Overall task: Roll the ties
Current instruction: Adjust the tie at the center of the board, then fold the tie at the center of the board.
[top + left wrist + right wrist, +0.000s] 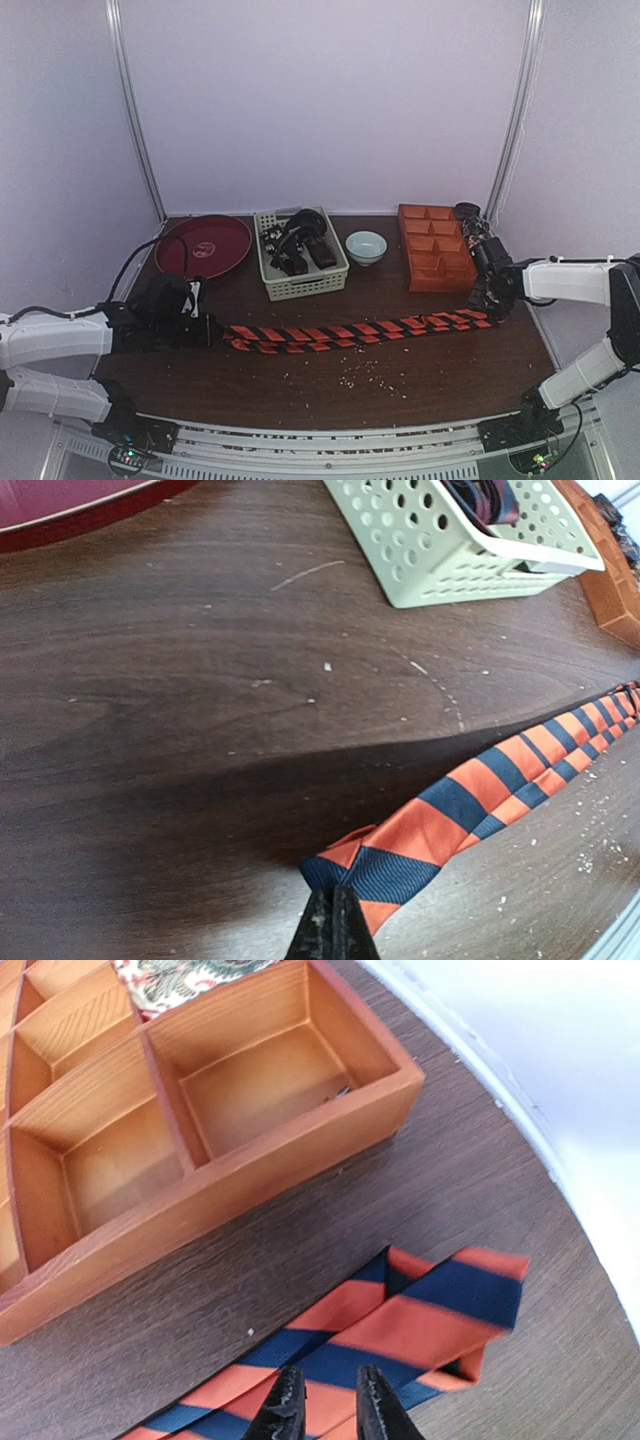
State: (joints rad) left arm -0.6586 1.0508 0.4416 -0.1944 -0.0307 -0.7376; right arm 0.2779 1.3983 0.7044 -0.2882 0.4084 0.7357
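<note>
The left gripper (335, 892) is clamped shut on the folded end of the striped tie (350, 332). The tie runs away from its fingertips, flat across the table (200, 680), to the right gripper (322, 1375). That gripper's jaws stand narrowly apart over the tie's other end. The wooden compartment box (230, 1175) lies just beyond its fingertips.

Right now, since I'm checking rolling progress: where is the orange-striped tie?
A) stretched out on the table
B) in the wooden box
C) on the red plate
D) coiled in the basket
A: the striped tie lies flat and unrolled across the table, in front of the basket.
</note>
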